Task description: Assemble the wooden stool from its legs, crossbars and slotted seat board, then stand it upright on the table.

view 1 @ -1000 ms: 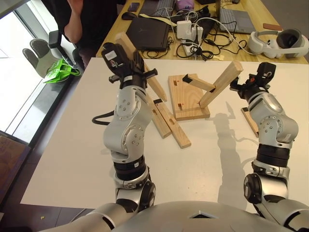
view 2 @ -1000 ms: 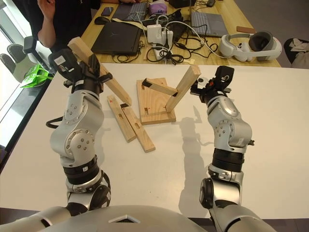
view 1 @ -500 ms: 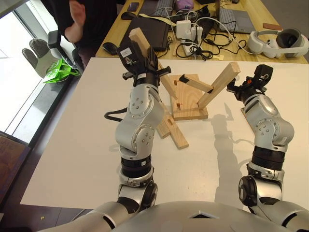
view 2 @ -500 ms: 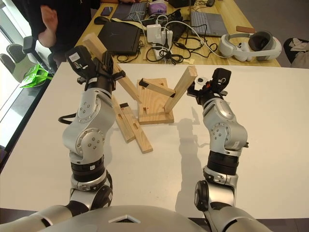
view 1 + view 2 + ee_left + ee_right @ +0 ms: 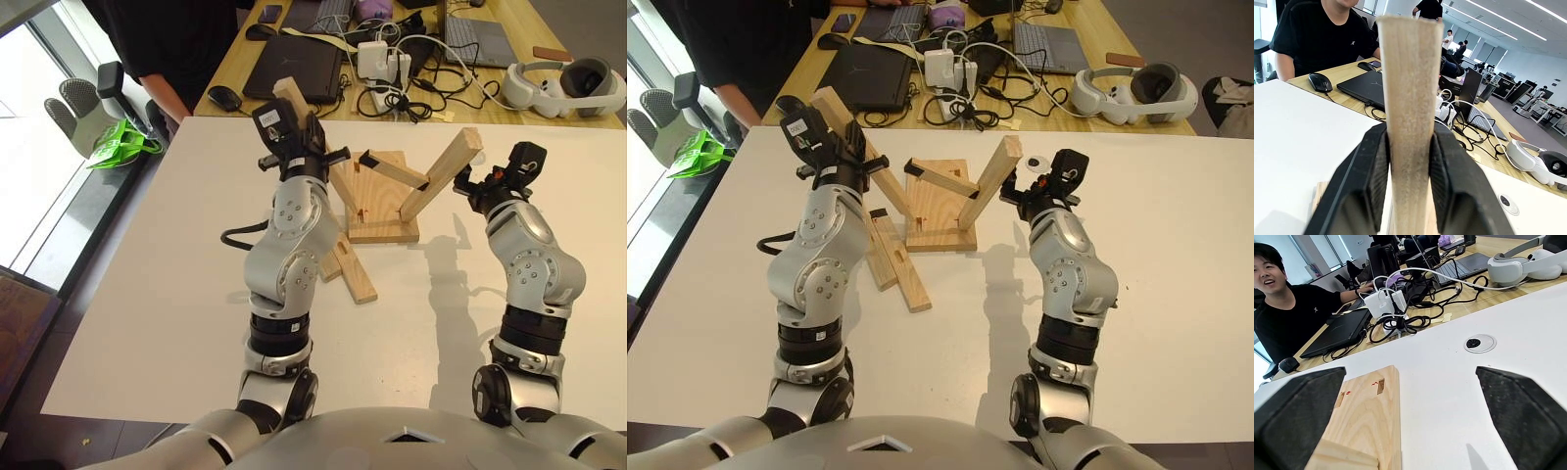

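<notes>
Left claw [image 5: 1410,137] is clamped on one held leg [image 5: 1410,73], tilted above the white desk [image 5: 147,294]. Its lower end sits at the seat board's [image 5: 382,223] left edge. The left wrist view shows both fingers flat against it. Two loose pieces [image 5: 908,276] lie side by side just left of the board.

One board lies flat, mid-desk. One slanted leg [image 5: 441,176] stands on it, carrying one crossbar [image 5: 394,168].

Right claw [image 5: 1410,382] is spread wide, just beside the slanted leg's upper part. The right wrist view adds two slots [image 5: 1380,386].

The desk's near half and right side are open. The far edge is crowded by a laptop [image 5: 299,64] and cables [image 5: 402,93].
</notes>
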Robot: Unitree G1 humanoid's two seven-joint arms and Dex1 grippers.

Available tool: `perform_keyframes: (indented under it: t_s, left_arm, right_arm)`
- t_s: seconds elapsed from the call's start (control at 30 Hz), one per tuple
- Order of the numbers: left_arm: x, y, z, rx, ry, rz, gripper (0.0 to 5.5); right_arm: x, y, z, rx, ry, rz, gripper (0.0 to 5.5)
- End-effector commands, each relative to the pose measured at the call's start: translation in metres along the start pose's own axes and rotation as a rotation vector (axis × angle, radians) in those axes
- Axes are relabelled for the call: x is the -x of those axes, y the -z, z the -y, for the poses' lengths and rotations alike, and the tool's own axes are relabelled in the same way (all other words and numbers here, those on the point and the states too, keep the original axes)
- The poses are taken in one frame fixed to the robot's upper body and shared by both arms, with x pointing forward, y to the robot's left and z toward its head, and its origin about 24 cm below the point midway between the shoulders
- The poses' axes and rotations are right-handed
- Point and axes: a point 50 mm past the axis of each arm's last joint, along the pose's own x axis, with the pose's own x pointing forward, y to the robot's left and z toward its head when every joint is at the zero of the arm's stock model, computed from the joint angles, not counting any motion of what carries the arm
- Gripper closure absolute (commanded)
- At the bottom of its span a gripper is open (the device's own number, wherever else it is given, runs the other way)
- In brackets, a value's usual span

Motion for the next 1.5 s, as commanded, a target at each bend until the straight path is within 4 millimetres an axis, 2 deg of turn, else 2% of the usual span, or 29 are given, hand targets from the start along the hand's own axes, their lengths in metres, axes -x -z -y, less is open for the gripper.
perform_keyframes:
  t_s: [0.03,0.4,0.7,0.9,1.03,1.2,1.3,1.5]
  left_arm:
    - [0.025,0.052,0.011,0.126,-0.044,-0.202,4.47]
    - [0.033,0.067,0.006,0.103,-0.111,-0.27,4.47]
    - [0.033,0.081,0.005,0.123,-0.132,-0.347,4.47]
    - [0.03,0.078,0.011,0.069,-0.097,-0.317,4.47]
    - [0.03,0.071,0.013,-0.025,-0.054,-0.245,4.47]
    - [0.034,0.073,0.013,-0.125,-0.006,-0.186,4.47]
    - [0.029,0.076,0.011,-0.135,0.001,-0.179,4.47]
    - [0.007,0.078,0.006,-0.037,-0.066,-0.225,4.47]
  right_arm:
    - [-0.003,-0.005,-0.009,0.008,-0.025,0.008,0.56]
    - [-0.005,-0.011,-0.008,0.018,-0.006,0.035,0.56]
    - [-0.011,-0.024,-0.006,0.048,0.013,0.08,0.56]
    - [-0.005,-0.022,-0.001,0.052,0.036,0.083,0.56]
    - [-0.003,-0.037,-0.004,0.079,0.042,0.145,0.56]
    - [-0.003,-0.056,-0.012,0.109,0.012,0.214,0.56]
    - [-0.004,-0.058,-0.013,0.107,0.004,0.22,0.56]
    - [-0.003,-0.055,-0.014,0.108,-0.008,0.207,0.56]
